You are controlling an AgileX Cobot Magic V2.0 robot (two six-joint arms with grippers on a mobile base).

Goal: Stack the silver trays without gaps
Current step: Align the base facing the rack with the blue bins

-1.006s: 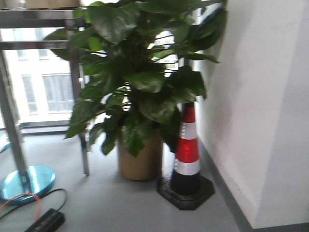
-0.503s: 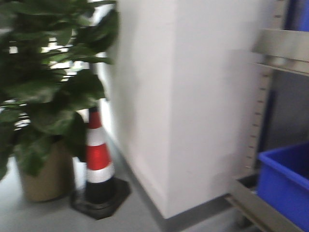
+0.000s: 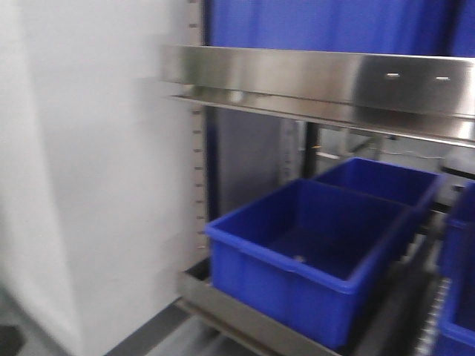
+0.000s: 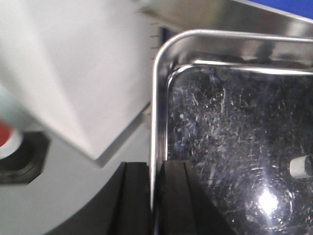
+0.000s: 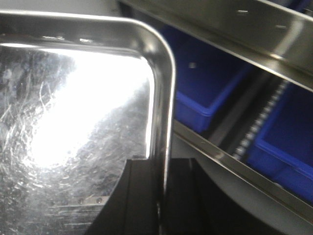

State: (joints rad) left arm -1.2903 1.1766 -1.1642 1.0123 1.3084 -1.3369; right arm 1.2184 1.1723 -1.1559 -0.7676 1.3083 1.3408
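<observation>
Nearest, the left gripper (image 4: 155, 169) is pinched onto the left rim of a silver tray (image 4: 230, 127) and the right gripper (image 5: 161, 166) onto its right rim, so the tray hangs between the arms. This two-sided hold probably keeps the slick pan from tipping. Beyond stand blue bins (image 3: 312, 252) under a steel rail (image 3: 319, 78), beside a white wall (image 3: 89, 163). No second tray shows, so stacking looks unstarted.
</observation>
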